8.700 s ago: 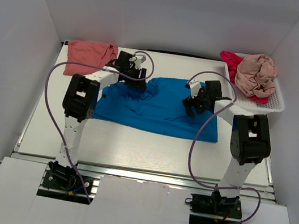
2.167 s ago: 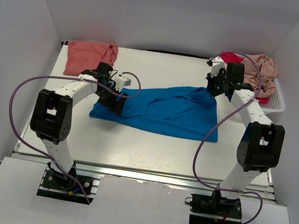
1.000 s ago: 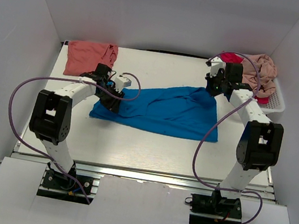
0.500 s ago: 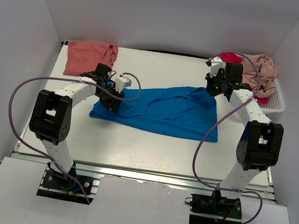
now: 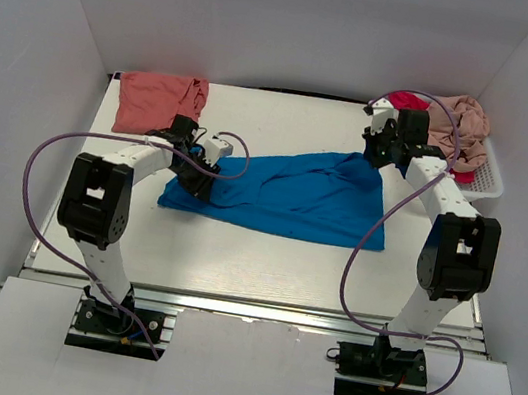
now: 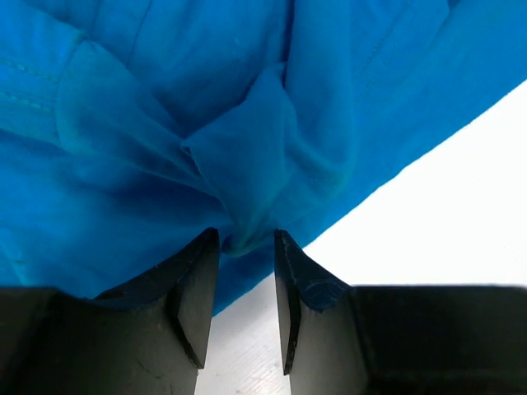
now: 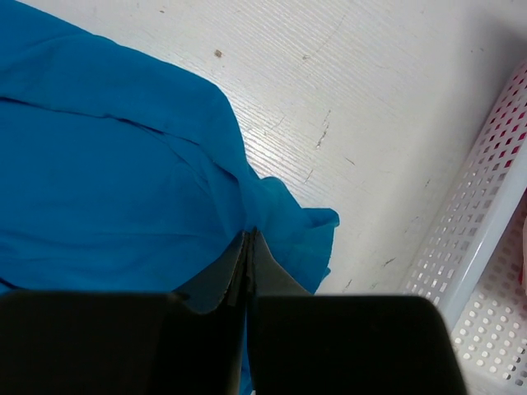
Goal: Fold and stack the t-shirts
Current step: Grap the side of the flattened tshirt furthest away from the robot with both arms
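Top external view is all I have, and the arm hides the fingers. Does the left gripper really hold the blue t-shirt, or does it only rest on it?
Observer: It does not hold it yet. In the left wrist view, the left gripper is closing on a bunched fold of the blue t-shirt, with its jaws partly apart around the cloth.
Operator: And the right gripper?
Observer: In the right wrist view, the right gripper is fully shut on a thin edge of the shirt. It is near the white basket but not touching it.

No legible text, label, brand, number or sign on anything here.
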Robot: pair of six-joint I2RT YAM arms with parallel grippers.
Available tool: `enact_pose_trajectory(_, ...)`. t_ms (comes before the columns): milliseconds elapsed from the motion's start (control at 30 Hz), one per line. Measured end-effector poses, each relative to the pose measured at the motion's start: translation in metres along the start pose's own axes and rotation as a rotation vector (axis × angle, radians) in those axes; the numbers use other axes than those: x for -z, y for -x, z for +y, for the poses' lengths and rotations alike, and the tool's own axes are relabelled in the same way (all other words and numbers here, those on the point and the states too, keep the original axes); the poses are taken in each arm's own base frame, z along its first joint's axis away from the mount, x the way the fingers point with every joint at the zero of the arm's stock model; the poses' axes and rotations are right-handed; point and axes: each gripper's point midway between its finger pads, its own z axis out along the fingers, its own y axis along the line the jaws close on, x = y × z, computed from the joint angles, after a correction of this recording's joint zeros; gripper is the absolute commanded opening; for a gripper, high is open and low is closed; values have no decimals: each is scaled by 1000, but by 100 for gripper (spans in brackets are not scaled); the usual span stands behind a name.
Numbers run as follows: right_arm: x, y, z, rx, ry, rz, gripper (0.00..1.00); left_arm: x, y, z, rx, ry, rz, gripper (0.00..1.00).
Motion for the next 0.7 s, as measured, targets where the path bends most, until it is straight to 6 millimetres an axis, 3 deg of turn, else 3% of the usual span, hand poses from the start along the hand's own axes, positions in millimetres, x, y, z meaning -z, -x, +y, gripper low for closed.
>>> enact_pose_trajectory(67,0,0,0,1,1,0,0,-1,0,0,0,-1,1,41)
enact_pose_trajectory(133,0,0,1,1,1,0,0,-3,-1,1,2,-3,4,31)
enact_pose_trajectory(167,0,0,1,1,1,0,0,-3,-1,0,4,-3,5,25)
enact_pose_trajectory(233,0,1,1,1,2,0,0,-3,-1,0,5,-4,4,0)
enact_pose_trajectory(533,0,-4,2,5,4,9,0,4,10,4,4,21,-24,0)
enact_pose_trajectory(600,2,-7,3,11,4,19,0,12,23,10,1,51,-48,0)
enact_pose_trajectory(700,6,-10,1,34,-14,24,0,33,60,27,-17,127,-124,0)
